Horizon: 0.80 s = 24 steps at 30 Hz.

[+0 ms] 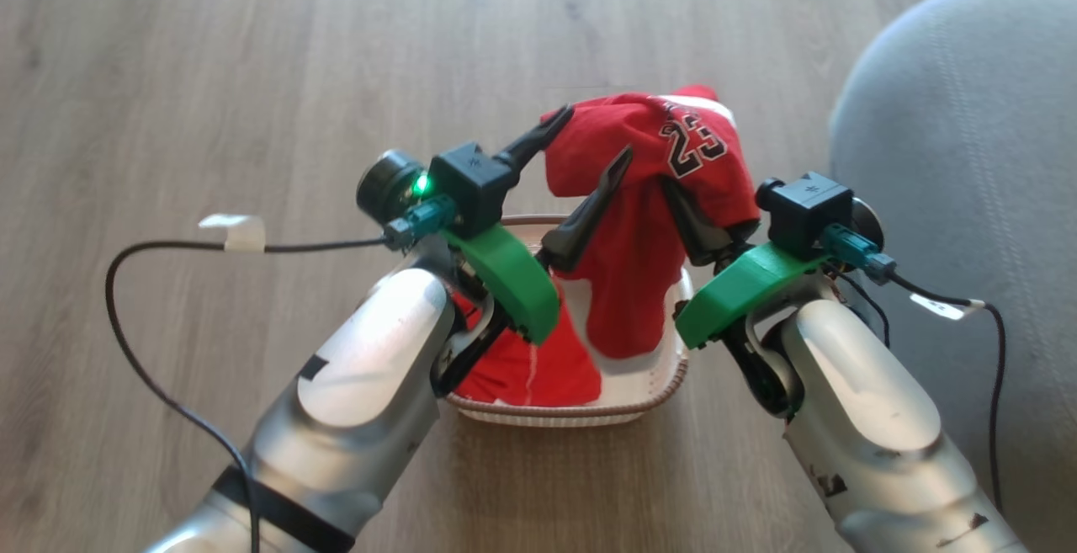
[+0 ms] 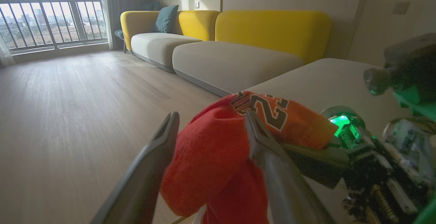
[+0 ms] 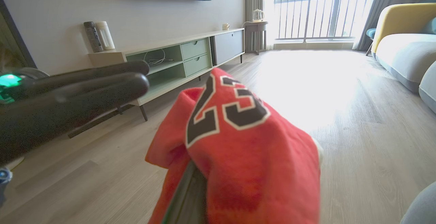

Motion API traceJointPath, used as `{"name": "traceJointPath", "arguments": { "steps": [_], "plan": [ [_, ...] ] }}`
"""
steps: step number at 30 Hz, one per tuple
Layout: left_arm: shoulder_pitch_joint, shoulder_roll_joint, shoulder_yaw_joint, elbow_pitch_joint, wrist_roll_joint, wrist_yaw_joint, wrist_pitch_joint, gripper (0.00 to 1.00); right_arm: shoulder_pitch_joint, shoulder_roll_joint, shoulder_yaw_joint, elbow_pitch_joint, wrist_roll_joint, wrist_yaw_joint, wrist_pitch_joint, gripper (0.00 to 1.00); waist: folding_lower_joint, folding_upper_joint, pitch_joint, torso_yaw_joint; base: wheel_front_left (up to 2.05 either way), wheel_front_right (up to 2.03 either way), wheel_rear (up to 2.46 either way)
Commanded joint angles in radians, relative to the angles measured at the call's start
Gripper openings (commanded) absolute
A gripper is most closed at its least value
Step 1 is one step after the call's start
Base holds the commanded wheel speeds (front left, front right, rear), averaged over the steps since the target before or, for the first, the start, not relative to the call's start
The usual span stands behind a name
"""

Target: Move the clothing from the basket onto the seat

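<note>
Head view: high, facing steeply down on floor, basket lower centre, seat at right edge. Left wrist view: low, tight behind the clothing, facing level toward yellow sofa, window upper left. Right wrist view: low, equally tight, facing TV cabinet at left and balcony rail upper right. All three share the clothing; wrist views also share floor and sofa.

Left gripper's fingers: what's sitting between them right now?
The red numbered garment sits in the gap between the spread fingers of the left gripper, clearest in the left wrist view.
</note>
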Motion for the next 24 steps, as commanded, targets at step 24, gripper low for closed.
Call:
{"name": "traceJointPath", "arguments": {
  "steps": [24],
  "plan": [
    [0.105, 0.076, 0.011, -0.058, -0.044, -0.001, -0.005, 1.00, 0.102, 0.015, -0.087, -0.187, -0.012, 0.000, -0.007, 0.00, -0.0001, 0.0000, -0.044, -0.416, 0.00, 0.00, 0.00]
  ]
}}
